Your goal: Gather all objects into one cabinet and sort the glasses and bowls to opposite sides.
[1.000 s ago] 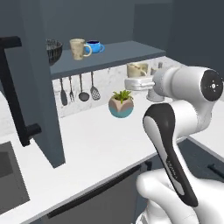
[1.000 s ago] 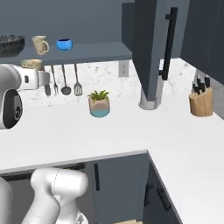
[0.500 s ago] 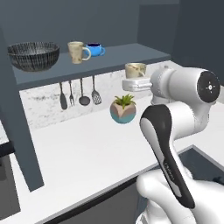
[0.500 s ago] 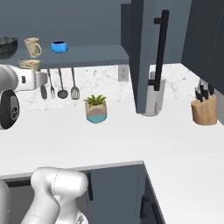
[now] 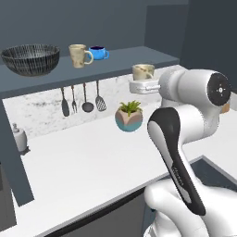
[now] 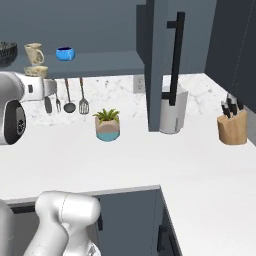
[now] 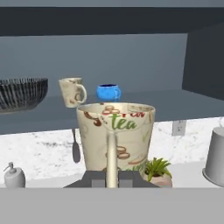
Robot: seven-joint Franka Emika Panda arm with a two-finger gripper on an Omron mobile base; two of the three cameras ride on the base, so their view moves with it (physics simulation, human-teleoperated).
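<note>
The arm stands tall over the white tabletop (image 5: 83, 152), elbow bent and forearm reaching level toward the cabinet shelf (image 5: 120, 60). The claw (image 5: 141, 86) is clamped on a cream mug (image 5: 143, 71) — handle toward the hand, held upright just in front of the shelf's edge. On the shelf sit the dark ribbed bowl (image 5: 31, 59) at the left, another cream mug (image 5: 78, 55) and the blue cup (image 5: 98, 52) beside it — all apart from the held mug. A potted plant (image 5: 129, 116) sits below.
</note>
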